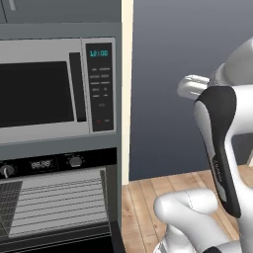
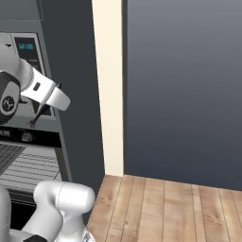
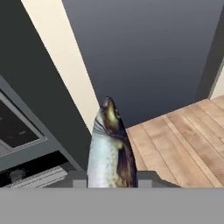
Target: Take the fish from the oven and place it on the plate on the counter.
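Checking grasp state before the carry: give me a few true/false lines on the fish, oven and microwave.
1. The fish sits between the gripper fingers. True.
2. The oven door is shut. False: its wire racks are exposed.
3. The microwave sits above the oven. True.
4. The fish lies on the oven rack. False: it is held up in the hand view, with the wood floor behind it.
5. The microwave display is dark. False: it shows lit digits.

Oven (image 1: 54,207): door open, grey wire racks (image 1: 62,197) inside, nothing visible lying on them. Knobs and small display on the black panel above.

Floor (image 2: 175,208): light wood planks, meeting a dark grey wall; robot base stands on it.
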Robot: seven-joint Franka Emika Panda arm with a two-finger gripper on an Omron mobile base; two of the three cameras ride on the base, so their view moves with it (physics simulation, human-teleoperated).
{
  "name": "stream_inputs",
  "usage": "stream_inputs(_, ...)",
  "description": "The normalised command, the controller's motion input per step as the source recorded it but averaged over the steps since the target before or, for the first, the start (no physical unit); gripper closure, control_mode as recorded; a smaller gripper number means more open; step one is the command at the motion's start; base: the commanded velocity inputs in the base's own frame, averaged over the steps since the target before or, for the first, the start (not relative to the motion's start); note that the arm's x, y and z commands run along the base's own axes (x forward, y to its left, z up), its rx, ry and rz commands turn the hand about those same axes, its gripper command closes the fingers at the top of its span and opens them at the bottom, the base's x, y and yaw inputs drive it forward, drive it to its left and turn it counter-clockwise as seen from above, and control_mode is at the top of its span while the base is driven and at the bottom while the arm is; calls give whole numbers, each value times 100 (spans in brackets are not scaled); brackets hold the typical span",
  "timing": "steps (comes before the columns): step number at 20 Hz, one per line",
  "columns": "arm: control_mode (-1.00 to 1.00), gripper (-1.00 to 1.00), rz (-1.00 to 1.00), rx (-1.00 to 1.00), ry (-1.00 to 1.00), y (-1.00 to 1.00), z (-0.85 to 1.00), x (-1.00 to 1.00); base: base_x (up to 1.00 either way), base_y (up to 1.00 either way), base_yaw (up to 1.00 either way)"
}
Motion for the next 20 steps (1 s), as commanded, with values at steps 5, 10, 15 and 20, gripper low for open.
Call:
stream_inputs(5, -100, 100, 2, -5, 10, -2, -43, 8, 0, 0, 0)
stream_inputs(10, -100, 100, 5, 0, 2, -11, -32, 0, 0, 0, 0)
stream_inputs(15, -100, 100, 4, 0, 0, -9, -25, 0, 0, 0, 0)
stream_inputs(20, -100, 100, 0, 0, 0, 0, 0, 0, 0, 0, 0)
